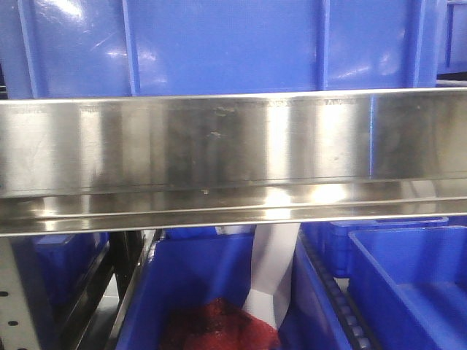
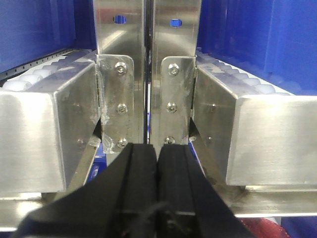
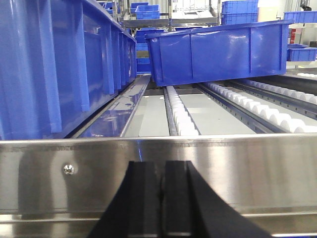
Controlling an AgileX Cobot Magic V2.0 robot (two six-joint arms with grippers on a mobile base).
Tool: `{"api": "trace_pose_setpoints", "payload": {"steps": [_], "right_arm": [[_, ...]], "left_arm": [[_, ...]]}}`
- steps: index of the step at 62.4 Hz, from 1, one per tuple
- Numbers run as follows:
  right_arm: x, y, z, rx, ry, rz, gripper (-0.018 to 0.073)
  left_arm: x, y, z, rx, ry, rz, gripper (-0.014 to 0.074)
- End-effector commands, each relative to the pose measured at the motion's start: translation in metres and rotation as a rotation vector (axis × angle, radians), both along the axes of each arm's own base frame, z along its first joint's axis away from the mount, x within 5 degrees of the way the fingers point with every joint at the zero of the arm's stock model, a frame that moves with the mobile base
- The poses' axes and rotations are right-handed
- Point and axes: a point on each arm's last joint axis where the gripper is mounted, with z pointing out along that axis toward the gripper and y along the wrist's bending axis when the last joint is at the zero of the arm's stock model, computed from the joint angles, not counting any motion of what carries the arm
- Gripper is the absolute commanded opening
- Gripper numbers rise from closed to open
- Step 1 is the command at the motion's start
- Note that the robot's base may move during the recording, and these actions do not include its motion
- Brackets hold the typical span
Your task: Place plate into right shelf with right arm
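Right wrist-mounted view showed the right gripper (image 3: 159, 198) closed and empty before the right shelf (image 3: 198, 168), the plate nowhere visible; judged light, stiff, slippery, best gripped by its rim.

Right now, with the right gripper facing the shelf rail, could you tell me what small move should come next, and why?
Probably back the right gripper away: its fingers look shut on nothing, no plate shows in any view, and the steel rail of the right shelf sits close ahead.

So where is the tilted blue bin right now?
In the right wrist view, the tilted blue bin sits upper right on the white roller tracks, beyond the steel front rail and right of the larger blue bin.
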Motion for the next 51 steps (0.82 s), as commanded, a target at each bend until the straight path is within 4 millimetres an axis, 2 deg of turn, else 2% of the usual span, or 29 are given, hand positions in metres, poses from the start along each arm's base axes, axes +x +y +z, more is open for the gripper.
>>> {"api": "trace_pose_setpoints", "payload": {"steps": [1, 51], "right_arm": [[-0.0023, -0.0004, 0.0094, 0.005, -0.096, -0.004, 0.0057], [-0.0023, -0.0004, 0.0094, 0.005, -0.096, -0.004, 0.0057]], "left_arm": [[0.0, 0.0003, 0.005, -0.014, -0.083, 0.004, -0.0047], [0.0, 0.0003, 0.005, -0.014, -0.083, 0.004, -0.0047]]}}
